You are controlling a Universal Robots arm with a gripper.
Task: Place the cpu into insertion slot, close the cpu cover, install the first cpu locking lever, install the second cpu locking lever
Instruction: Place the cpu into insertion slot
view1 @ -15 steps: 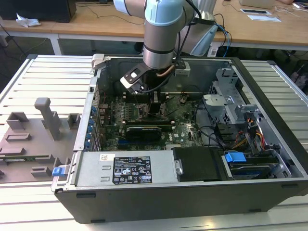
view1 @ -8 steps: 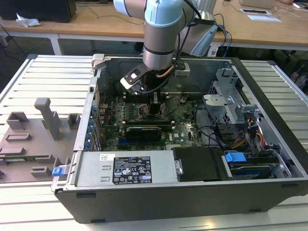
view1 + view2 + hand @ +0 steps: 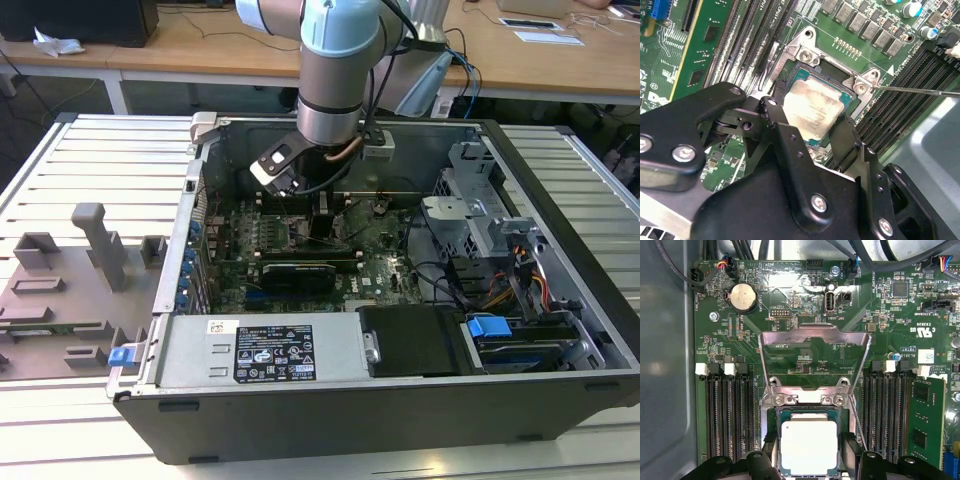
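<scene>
Both fingers (image 3: 785, 132) of my black gripper (image 3: 810, 120) are open around the silvery square cpu (image 3: 812, 107), directly over the dark metal-rimmed insertion slot (image 3: 832, 67).

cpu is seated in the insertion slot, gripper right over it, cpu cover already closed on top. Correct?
Not the cover. In the first wrist view the cpu cover is swung open, standing up off the insertion slot, not closed on top. The rest holds: the cpu is seated in the slot, with the gripper right over it.
</scene>
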